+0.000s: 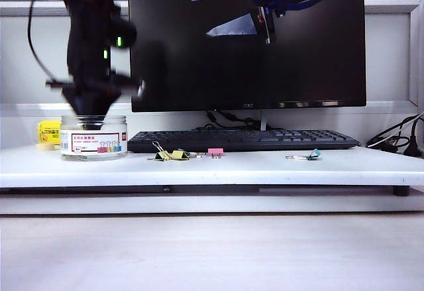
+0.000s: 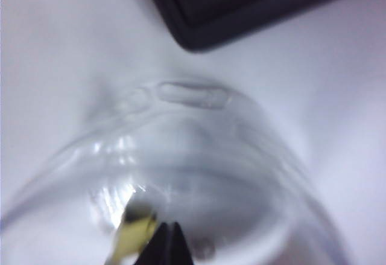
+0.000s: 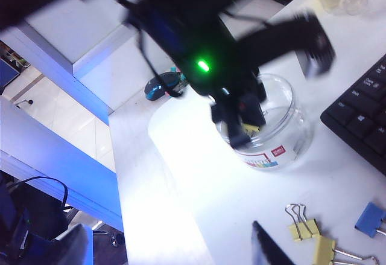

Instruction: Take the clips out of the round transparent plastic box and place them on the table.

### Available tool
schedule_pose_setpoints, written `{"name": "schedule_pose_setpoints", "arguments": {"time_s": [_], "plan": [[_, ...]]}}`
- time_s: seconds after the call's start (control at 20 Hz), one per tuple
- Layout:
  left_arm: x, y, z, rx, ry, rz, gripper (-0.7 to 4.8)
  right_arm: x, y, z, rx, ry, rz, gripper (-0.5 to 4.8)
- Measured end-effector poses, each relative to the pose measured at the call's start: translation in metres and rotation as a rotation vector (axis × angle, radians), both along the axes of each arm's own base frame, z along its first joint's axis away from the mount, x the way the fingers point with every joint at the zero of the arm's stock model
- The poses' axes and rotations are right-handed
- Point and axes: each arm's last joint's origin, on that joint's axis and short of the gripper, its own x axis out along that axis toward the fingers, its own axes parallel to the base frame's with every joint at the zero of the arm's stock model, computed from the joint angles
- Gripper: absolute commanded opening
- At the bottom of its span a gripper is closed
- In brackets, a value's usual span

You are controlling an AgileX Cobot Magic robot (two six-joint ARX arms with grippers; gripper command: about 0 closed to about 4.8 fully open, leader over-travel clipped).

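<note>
I had the left gripper [image 2: 164, 244] down inside the round transparent plastic box [image 1: 93, 136] at the table's [image 1: 252, 168] left end, jaws pinched together beside a yellow clip [image 2: 134, 236]; whether it was gripped, I couldn't tell. Several clips [image 1: 169, 154] lay before the keyboard [image 1: 242, 140]. My right gripper [image 1: 264, 20] hung high, jaws wide apart.

A long white table [image 1: 265, 168] with a thick front edge carries a black keyboard [image 1: 242, 140], which sits in front of a monitor stand [image 1: 263, 123]. Left of the keyboard stands a clear round plastic box [image 1: 93, 137] with a white label, and farther left beside it lies a clear bottle with a yellow label [image 1: 48, 134]. Just in front of the keyboard lie two yellow clips [image 1: 169, 154] and a pink clip [image 1: 214, 152], with a teal clip [image 1: 311, 154] toward its right end.
</note>
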Motion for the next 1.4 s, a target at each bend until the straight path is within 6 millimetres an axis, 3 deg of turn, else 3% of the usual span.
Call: {"name": "schedule_pose_setpoints", "arguments": {"time_s": [0.15,0.7,1.05,1.4], "plan": [[-0.006,0.001,0.016,-0.021,-0.033,-0.002,-0.05,0.0,0.0,0.0,0.0,0.0,0.0,3.46],[-0.01,0.0,0.018,-0.071,0.007,-0.03,-0.05,0.0,0.0,0.0,-0.001,0.0,-0.001,3.46],[-0.045,0.01,0.086,-0.106,-0.156,-0.071,-0.05,0.003,0.001,-0.006,-0.008,0.019,-0.001,3.46],[-0.067,0.029,0.118,-0.115,-0.236,-0.074,-0.05,0.002,0.001,-0.006,0.012,0.057,0.023,3.46]]}}
